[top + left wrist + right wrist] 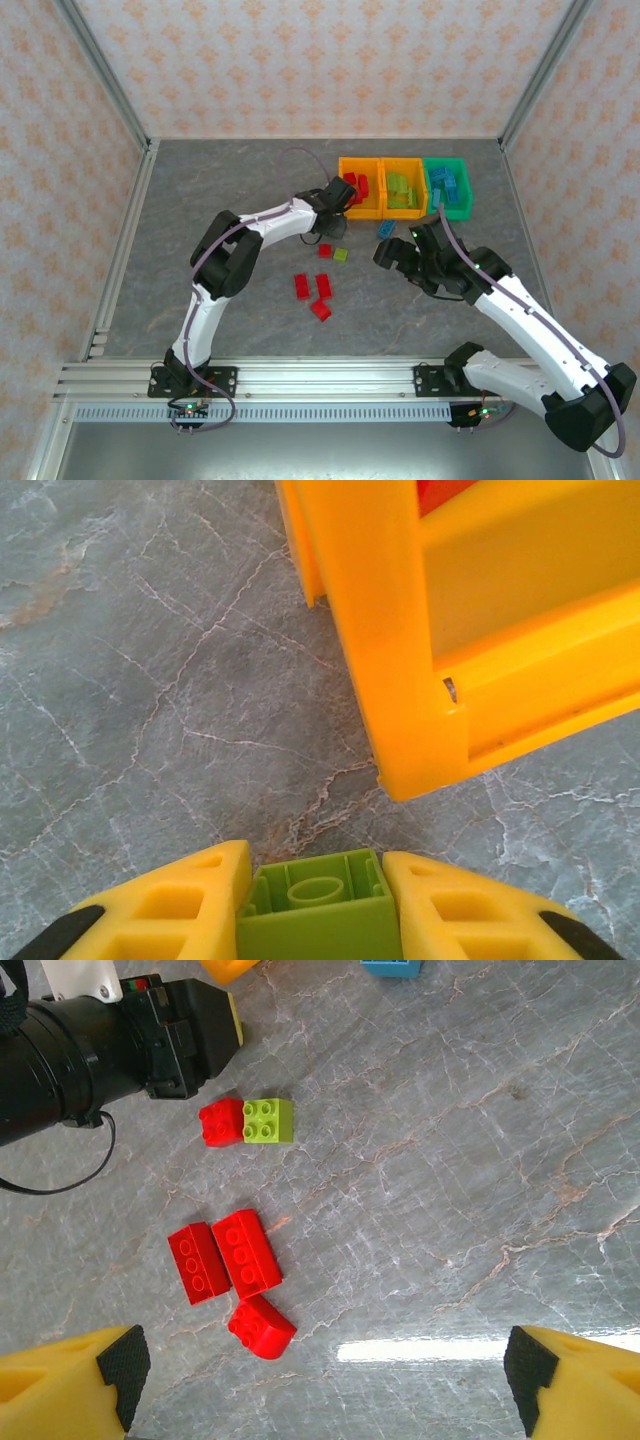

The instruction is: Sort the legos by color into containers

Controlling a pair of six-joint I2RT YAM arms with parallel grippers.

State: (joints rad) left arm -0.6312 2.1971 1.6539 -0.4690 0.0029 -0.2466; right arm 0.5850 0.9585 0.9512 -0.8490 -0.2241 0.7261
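Left pincer: closed on a lime green brick, held between the two yellow fingers. In the left wrist view the brick sits just short of the outer corner of the left orange bin, over bare counter and outside the bin wall. From above, the left pincer is at the near left side of that bin.

Right pincer: wide open and holding nothing, with a black-padded fingertip at each lower corner of its wrist view. In the top view it hangs over the counter in front of the bins.

Bins: three in a row at the far side, touching side to side.
- Left orange bin: red bricks inside.
- Middle orange bin: lime green bricks inside.
- Green bin: blue bricks inside.

Loose on the counter:
- One blue brick, just in front of the middle orange bin.
- A single red brick beside a second lime green brick, studs up, near the left arm's wrist.
- A cluster of three red bricks nearer the arm bases. Two lie side by side with a gap between them; the third is just below them, tilted.
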